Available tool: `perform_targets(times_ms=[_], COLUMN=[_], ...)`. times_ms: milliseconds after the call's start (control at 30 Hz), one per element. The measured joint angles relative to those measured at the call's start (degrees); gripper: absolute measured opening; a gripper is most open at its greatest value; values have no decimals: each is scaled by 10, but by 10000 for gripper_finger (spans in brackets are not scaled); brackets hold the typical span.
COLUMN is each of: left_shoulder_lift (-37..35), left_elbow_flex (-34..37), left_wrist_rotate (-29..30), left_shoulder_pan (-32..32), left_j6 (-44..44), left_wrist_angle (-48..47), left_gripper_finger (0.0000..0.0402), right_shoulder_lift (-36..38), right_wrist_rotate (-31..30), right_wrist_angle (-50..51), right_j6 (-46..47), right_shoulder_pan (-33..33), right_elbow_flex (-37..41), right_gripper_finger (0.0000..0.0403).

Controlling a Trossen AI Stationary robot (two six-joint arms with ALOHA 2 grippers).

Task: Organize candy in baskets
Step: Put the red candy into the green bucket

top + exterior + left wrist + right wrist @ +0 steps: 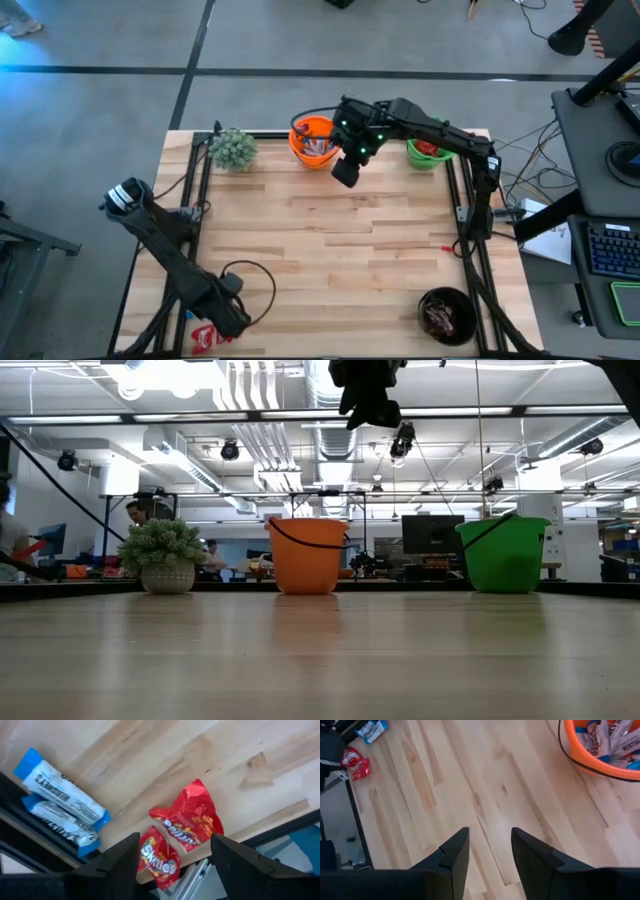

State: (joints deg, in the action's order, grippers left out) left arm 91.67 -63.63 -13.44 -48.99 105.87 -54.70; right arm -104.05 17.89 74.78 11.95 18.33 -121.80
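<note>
From above, the right tool [345, 172] hangs over the wooden surface [330, 250] just beside the orange basket [312, 141], which holds blue-and-white candy. The green basket [427, 152] stands at the far right edge and the black basket [447, 314] at the near right corner. The left tool [232, 322] is low at the near left corner, next to red candy [206, 338].

At table height, the orange basket [307, 555] stands between the plant [162, 554] and the green basket [502, 553].

The left wrist shows this tool's fingers [116, 865] spread wide and empty, around two red candy packets [182, 832]; two blue-and-white bars [62, 802] lie near.

The right wrist shows its fingers [451, 859] partly apart, holding nothing.
</note>
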Motion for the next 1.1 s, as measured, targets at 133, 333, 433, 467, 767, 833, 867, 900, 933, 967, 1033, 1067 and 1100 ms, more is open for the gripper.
perform_targets(times_ms=[133, 333, 433, 467, 767, 833, 867, 900, 933, 967, 1033, 1067, 1100], left_shoulder_lift=[39, 108, 146, 157, 181, 180, 180, 180, 180, 180, 179, 179, 179], left_elbow_flex=[-32, -94, -118, -124, -128, -129, -129, -129, -129, -130, -127, -124, -120], left_wrist_rotate=[0, 9, 9, 9, -64, -55, -54, -52, -52, -52, -52, -53, -55], left_shoulder_pan=[0, 0, 0, -1, -1, 0, 0, 0, 0, 0, 1, 1, 1], left_j6=[8, 31, 31, 30, 52, 53, 57, 60, 62, 63, 69, 77, 84], left_wrist_angle=[-1, -5, -33, -47, -66, -50, -48, -42, -37, -38, -36, -33, -32], left_gripper_finger=[224, 224, 224, 224, 224, 224, 224, 224, 224, 224, 224, 224, 224], right_shoulder_lift=[1, 6, 12, 14, 39, 44, 45, 48, 48, 49, 50, 50, 50], right_wrist_rotate=[0, 0, 0, 0, 1, 1, 1, 1, 1, 1, 1, 1, 1], right_wrist_angle=[8, 26, 28, 28, 29, 29, 29, 29, 29, 29, 29, 29, 29], right_j6=[-6, -6, -6, -5, -6, -6, -6, -6, -6, -6, -6, -6, -6], right_shoulder_pan=[-4, -8, -12, -15, -41, -45, -46, -46, -48, -49, -48, -49, -50], right_elbow_flex=[0, -1, -1, -1, -1, -1, -1, -1, -1, -1, -1, -1, -1], right_gripper_finger=[141, 139, 135, 134, 135, 134, 134, 133, 132, 132, 133, 135, 136])
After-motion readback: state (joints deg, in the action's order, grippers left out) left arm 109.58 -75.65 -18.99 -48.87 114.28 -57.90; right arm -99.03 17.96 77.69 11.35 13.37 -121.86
